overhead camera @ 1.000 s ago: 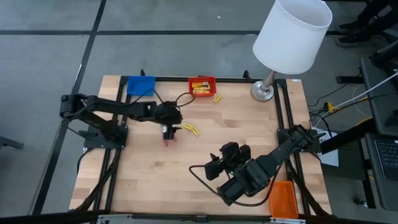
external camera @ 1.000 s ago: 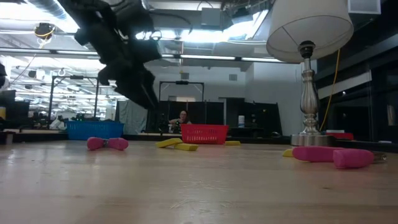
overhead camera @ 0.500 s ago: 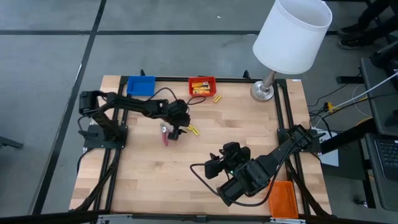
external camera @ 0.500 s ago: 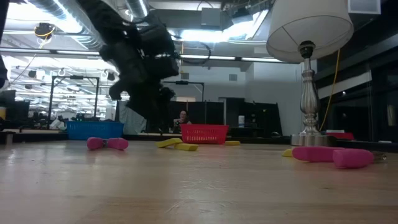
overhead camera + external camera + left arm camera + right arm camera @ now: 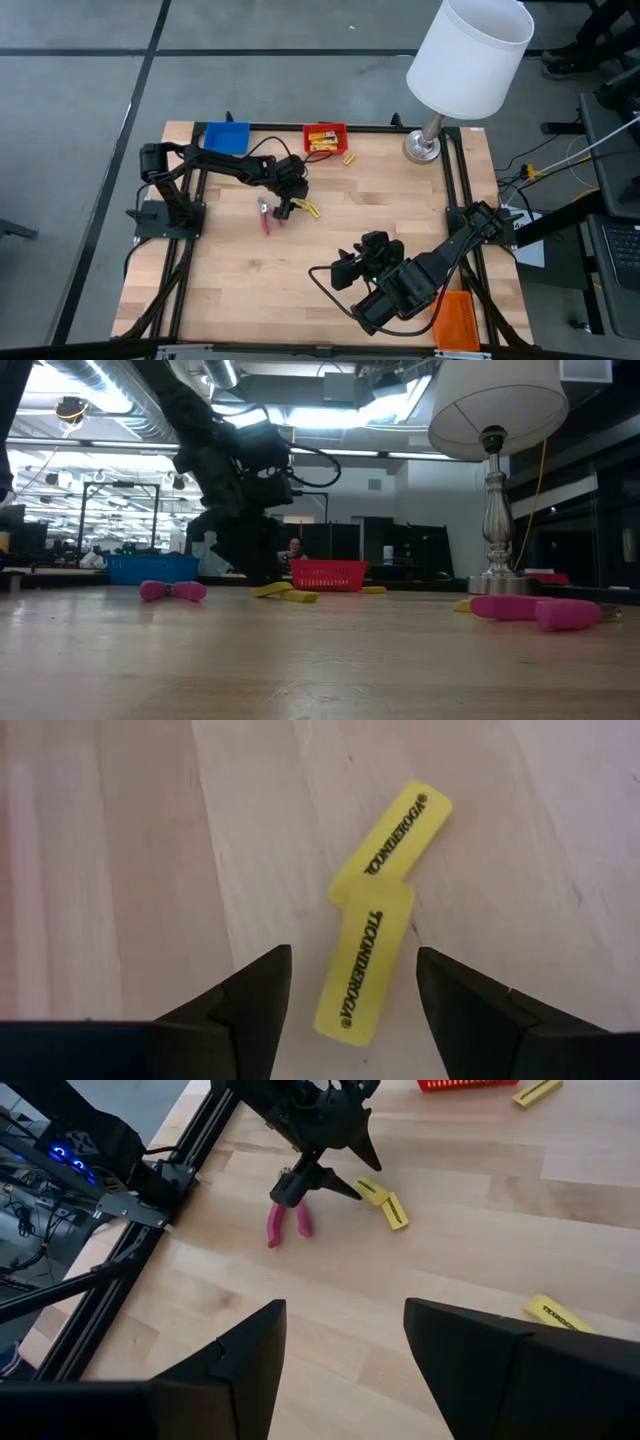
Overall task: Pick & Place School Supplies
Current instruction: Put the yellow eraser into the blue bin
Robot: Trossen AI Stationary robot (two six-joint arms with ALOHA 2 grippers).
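Two yellow packets with dark lettering [image 5: 372, 955] lie flat on the wooden table, touching end to end at an angle; they also show in the high view [image 5: 306, 208] and the low view [image 5: 286, 593]. My left gripper [image 5: 352, 962] is open, pointing down close above the table, with one finger on either side of the nearer packet and touching neither. Pink-handled pliers [image 5: 268, 219] lie just beside it. My right gripper [image 5: 345, 1315] is open, hovering over the table's near middle [image 5: 345, 270]. A second pink tool [image 5: 535, 609] shows only in the low view.
The red tray [image 5: 325, 137] holds yellow items at the far edge, and one yellow packet [image 5: 349, 158] lies beside it. The blue tray [image 5: 227, 137] is at the far left. The orange tray [image 5: 455, 320] sits near right. The lamp [image 5: 427, 145] stands far right. Another packet [image 5: 560, 1313] lies by my right arm.
My left gripper has moved toward the table's right, past the pink pliers, and come down over the two yellow packets until its fingers stand close above the table. The packets and pliers have stayed where they were.
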